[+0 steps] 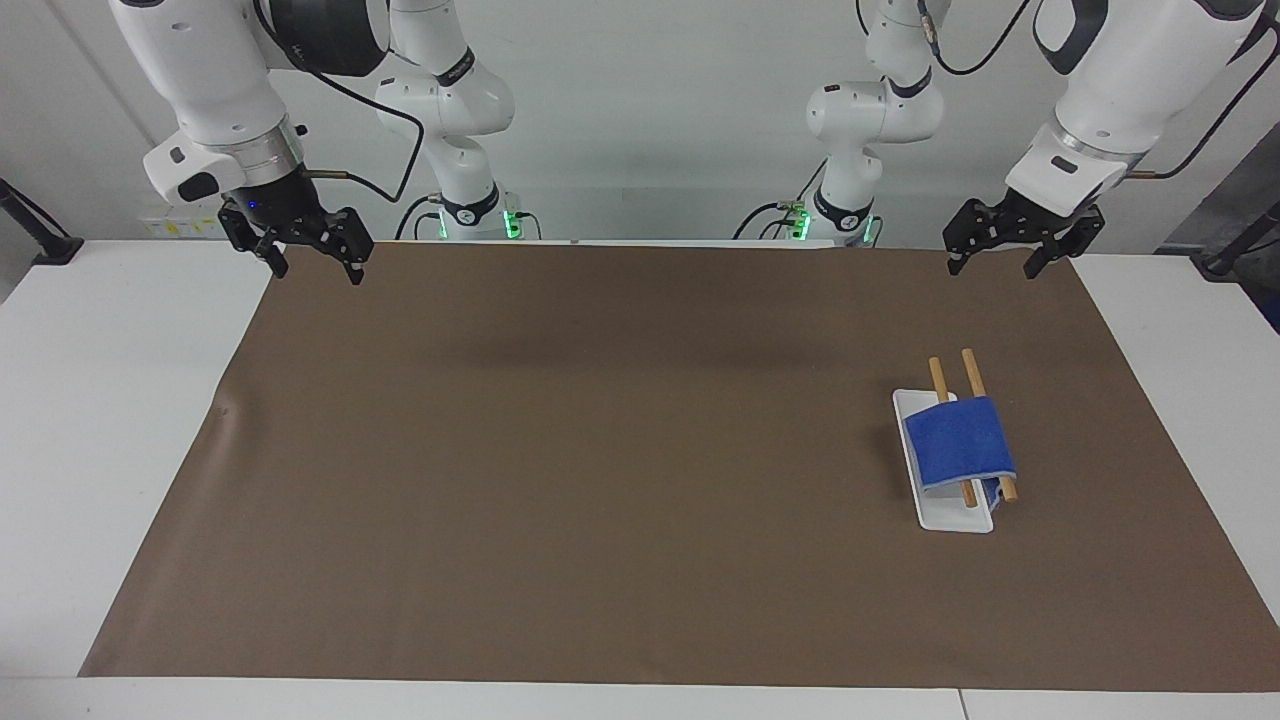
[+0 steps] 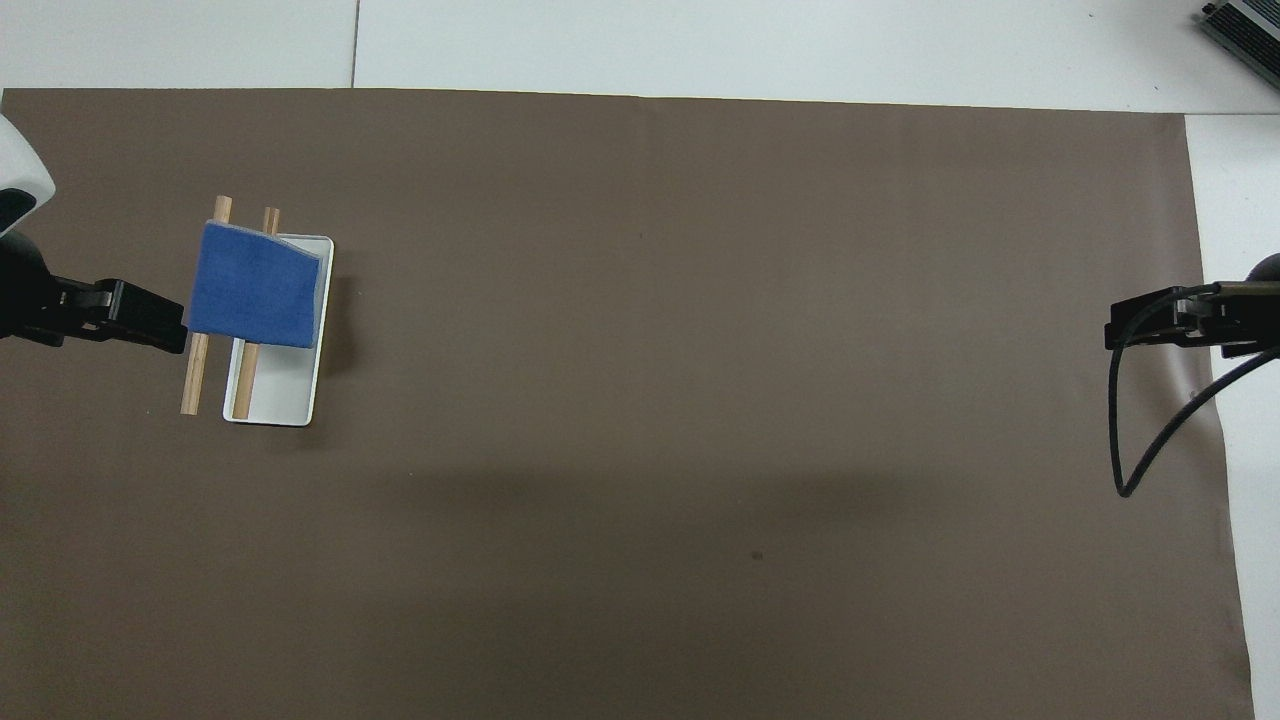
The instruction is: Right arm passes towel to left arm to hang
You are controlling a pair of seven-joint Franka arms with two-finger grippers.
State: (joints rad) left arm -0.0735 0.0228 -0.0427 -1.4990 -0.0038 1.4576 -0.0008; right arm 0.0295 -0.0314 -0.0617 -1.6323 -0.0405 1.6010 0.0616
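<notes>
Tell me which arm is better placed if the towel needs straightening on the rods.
Left: its end effector is up at the towel's end of the table; the right end effector waits at the opposite end.

One towel (image 1: 959, 441), blue, draped over rods. Two wooden rods (image 1: 972, 377), side by side, only one crossing white tray, the other beside it. One white tray (image 1: 948, 516), under one rod. One brown mat (image 1: 600, 450), tray standing on it. Two arms: one left arm (image 1: 1120, 90), one right arm (image 1: 200, 80), both nearer to robots than tray. Two grippers: left gripper (image 1: 1008, 262), right gripper (image 1: 315, 265).
</notes>
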